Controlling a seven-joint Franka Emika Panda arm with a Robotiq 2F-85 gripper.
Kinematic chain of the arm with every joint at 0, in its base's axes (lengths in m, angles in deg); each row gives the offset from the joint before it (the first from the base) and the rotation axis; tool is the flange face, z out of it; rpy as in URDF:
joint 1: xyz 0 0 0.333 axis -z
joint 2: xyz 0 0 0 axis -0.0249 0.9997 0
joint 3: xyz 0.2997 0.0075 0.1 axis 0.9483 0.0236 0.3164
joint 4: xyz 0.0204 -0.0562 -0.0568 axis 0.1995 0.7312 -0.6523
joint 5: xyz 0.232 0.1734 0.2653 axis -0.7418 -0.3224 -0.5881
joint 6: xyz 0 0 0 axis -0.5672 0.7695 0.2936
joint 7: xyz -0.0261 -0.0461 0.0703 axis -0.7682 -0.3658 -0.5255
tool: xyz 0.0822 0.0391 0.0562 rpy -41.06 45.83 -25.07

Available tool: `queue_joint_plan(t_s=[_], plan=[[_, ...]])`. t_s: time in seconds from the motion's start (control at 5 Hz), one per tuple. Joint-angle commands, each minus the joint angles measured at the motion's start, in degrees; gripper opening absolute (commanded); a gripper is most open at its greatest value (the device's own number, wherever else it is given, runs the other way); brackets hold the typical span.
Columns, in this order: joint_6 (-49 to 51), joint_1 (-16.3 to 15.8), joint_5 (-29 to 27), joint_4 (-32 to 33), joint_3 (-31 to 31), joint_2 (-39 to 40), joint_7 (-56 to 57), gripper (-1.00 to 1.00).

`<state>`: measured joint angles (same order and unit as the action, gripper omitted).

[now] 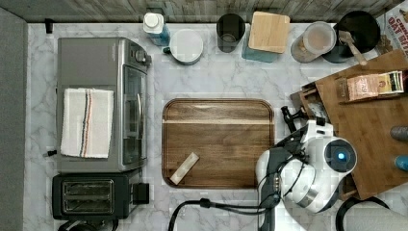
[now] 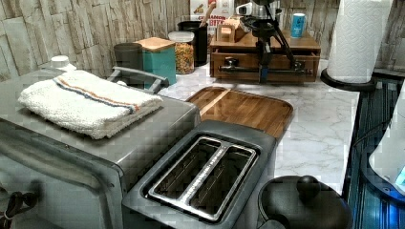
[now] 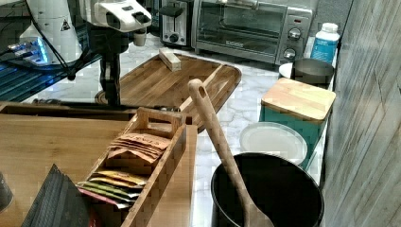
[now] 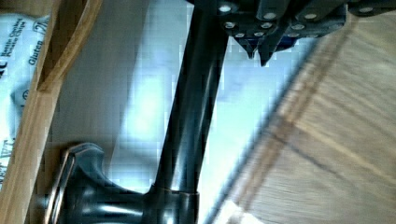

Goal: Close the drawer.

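The drawer (image 1: pixel 308 97) stands a little way out of its wooden cabinet (image 1: pixel 370 130) at the top view's right, and a white packet (image 4: pixel 14 70) shows inside it. A dark bar handle (image 4: pixel 191 107) runs across its front board (image 2: pixel 248 61). My gripper (image 1: pixel 288 117) hangs in front of that board, pointing down. Its fingertips (image 4: pixel 264 55) sit close together right beside the bar, on the side away from the board. In the left view my gripper (image 2: pixel 262 75) crosses the handle (image 2: pixel 239 70) near its middle. The right view has my gripper (image 3: pixel 111 97) just beyond the drawer's upper edge (image 3: pixel 61 110).
A dark wooden serving tray (image 1: pixel 219 120) with a small block (image 1: pixel 184 168) lies just beyond my gripper. A toaster oven (image 1: pixel 96 62) and toaster (image 1: pixel 91 195) stand at the top view's left. Canisters and a black pot (image 3: pixel 267 194) line the wall. A tea box (image 3: pixel 142 156) rests on the cabinet top.
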<state>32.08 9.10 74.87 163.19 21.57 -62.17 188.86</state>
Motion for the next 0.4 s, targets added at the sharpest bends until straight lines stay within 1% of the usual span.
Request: queue_joint_plan(t_s=[0.2, 0.4], plan=[[-3.3, 2.6, -6.6, -22.8, -6.7, 4.0, 16.7, -1.0], [-3.3, 4.4, -5.7, -22.8, -4.7, 3.7, 16.1, -1.0]])
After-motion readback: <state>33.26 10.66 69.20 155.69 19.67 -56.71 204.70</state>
